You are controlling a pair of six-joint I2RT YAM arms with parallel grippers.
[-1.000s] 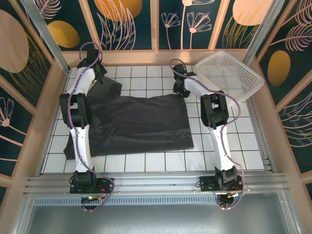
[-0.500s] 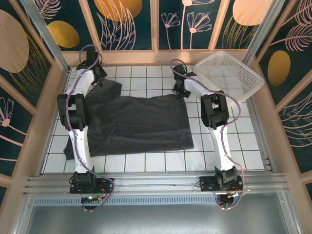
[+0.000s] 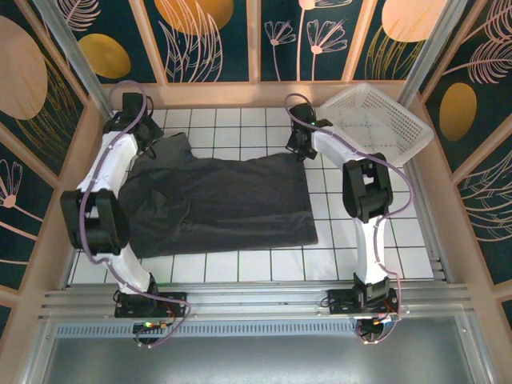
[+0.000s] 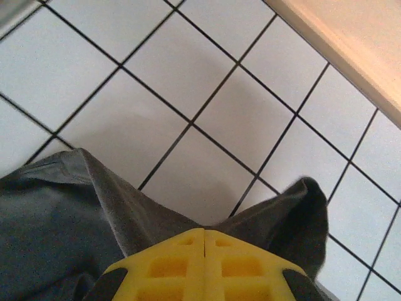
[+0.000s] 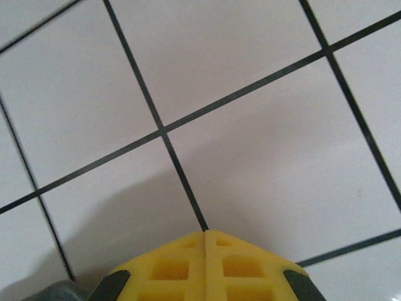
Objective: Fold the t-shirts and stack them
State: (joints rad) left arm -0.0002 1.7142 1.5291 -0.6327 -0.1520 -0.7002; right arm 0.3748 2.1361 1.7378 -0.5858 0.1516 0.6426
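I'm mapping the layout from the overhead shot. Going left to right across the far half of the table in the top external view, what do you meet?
left gripper at the shirt's far-left corner → t-shirt → right gripper by its far-right corner → white mesh basket

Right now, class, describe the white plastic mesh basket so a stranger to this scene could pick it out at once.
Find the white tiled table boxed in by dark floral wall panels. Look to its far right corner, where the white plastic mesh basket sits. It is the only rigid, open-weave container; its neighbour, the dark charcoal-grey cloth t-shirt, lies flat and soft.
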